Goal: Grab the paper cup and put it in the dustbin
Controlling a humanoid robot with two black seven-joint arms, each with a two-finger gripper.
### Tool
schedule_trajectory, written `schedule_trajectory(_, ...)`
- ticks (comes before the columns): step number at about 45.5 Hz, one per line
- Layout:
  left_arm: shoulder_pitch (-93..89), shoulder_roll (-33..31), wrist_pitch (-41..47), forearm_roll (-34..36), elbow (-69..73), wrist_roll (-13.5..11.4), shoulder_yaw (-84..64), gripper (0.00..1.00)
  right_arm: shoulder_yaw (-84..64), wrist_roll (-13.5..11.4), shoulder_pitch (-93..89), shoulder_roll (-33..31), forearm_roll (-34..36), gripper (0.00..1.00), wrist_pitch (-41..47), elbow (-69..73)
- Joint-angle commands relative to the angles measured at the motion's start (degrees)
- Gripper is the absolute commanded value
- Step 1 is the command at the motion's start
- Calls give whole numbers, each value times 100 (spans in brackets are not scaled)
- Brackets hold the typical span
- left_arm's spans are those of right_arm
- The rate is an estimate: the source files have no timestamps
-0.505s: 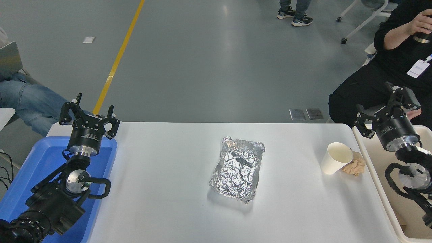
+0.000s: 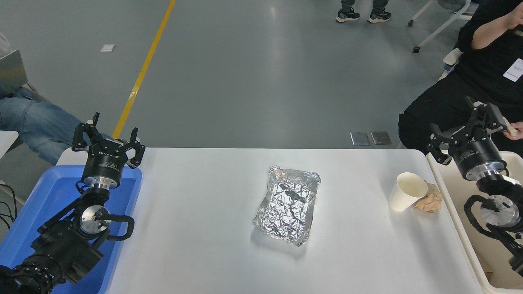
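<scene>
cup: your paper cup [image 2: 407,191] is on the right side of the white table [image 2: 196,228], standing upright so the open mouth faces up. It's sitting against a crumpled tan paper wad [image 2: 429,202] on its right, looks like they're touching.

dustbin: the cream tub [image 2: 453,212] sits off the table's right edge, just beside the cup and wad. Short trip.

right gripper: the right gripper [image 2: 470,130] hangs above the bin's far corner, fingers spread wide, nothing in them. It's well off the cup, so you haven't started the reach yet by my read.

left gripper: the left gripper [image 2: 108,141] is parked over the blue tray [image 2: 24,220] at the near left, fingers open, empty.

handling: I'd guess the cup is super light and thin-walled, so it'll squash or skate away if you clamp hard. Empty as far as I can see.

where to grab: go across the rim or upper wall, where the rolled edge gives some stiffness. Come in from the cup's left side so you don't snag the wad.

other stuff: foil tray [image 2: 288,204] mid-table, well clear of your path. A person [image 2: 461,94] sits at the far right, close to the arm.
</scene>
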Motion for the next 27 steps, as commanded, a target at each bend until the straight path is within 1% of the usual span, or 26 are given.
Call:
schedule_trajectory(1,0,1,0,0,-1,6,0,99,-51,-34,9,-36,-1,100,-7,9)
schedule_trajectory(11,0,1,0,0,-1,-2,0,99,-165,-43,79,-291,-1,100,28,9)
schedule_trajectory(20,0,1,0,0,-1,-2,0,99,-692,-43,185,-405,-1,100,20,0)
schedule_trajectory(27,0,1,0,0,-1,6,0,99,-991,-52,395,-651,-1,100,2,-26)
